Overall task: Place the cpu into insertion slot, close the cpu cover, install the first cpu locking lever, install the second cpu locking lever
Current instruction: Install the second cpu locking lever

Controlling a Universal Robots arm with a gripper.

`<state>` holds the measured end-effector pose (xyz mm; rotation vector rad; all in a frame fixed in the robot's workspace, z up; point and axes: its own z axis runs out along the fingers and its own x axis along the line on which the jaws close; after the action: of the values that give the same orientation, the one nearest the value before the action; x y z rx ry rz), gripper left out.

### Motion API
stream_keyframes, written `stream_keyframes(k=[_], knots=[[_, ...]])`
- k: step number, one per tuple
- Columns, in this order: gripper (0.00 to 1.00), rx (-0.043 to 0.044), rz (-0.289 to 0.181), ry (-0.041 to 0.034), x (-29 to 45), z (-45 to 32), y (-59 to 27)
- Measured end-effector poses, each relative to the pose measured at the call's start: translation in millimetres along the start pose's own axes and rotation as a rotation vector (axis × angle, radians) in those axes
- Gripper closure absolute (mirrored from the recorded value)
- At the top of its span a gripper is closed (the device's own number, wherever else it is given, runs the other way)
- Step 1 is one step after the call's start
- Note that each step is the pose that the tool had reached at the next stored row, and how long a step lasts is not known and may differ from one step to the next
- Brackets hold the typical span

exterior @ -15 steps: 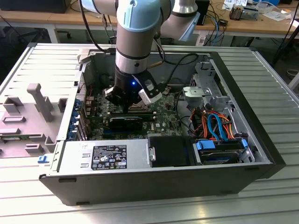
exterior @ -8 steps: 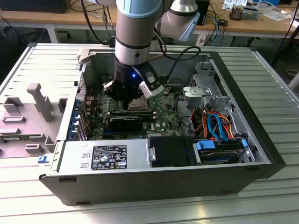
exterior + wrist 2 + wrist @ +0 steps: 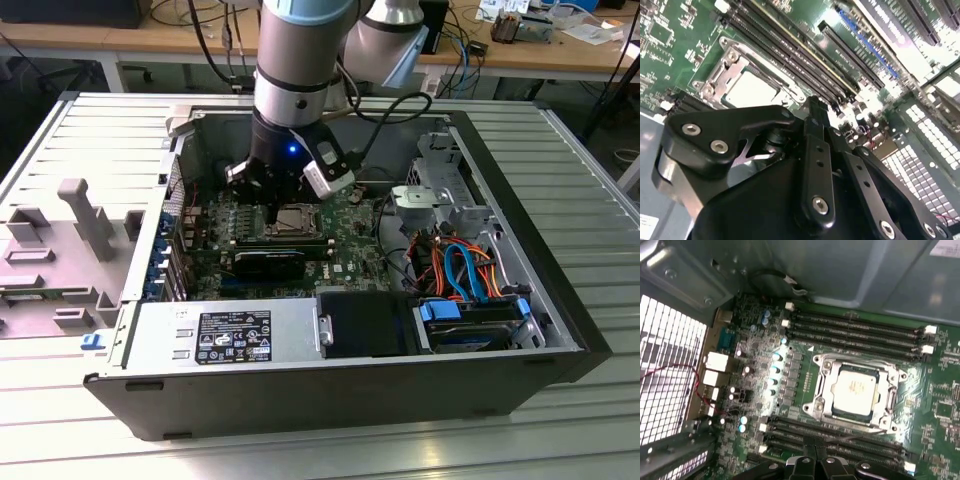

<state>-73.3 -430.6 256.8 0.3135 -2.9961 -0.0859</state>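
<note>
Hovering just off the socket (image 3: 856, 390), the gripper (image 3: 812, 450) looks pressed together, holding nothing. From its fingertips, the chip (image 3: 856, 391) sits at roughly 1 o'clock under the cover (image 3: 826, 390).

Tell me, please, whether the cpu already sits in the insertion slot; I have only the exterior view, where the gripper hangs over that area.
Observer: Yes. In the first wrist view the cpu lies flat in the insertion slot.
Operator: Thank you. Is the cpu cover down?
Observer: Yes, the cpu cover lies flat, and its window frames the chip's metal top.
Operator: Where is the gripper?
Observer: In the second wrist view the gripper is near one corner of the cover; I cannot tell whether it touches.
</note>
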Motion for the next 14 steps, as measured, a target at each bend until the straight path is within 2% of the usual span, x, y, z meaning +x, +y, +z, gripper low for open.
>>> stream_keyframes(k=[7, 14], knots=[[0.89, -0.0001, 0.0, 0.0004, 0.8, 0.1, -3.7], [0.89, -0.0016, 0.001, 0.0095, -0.3, 6.0, -4.5]])
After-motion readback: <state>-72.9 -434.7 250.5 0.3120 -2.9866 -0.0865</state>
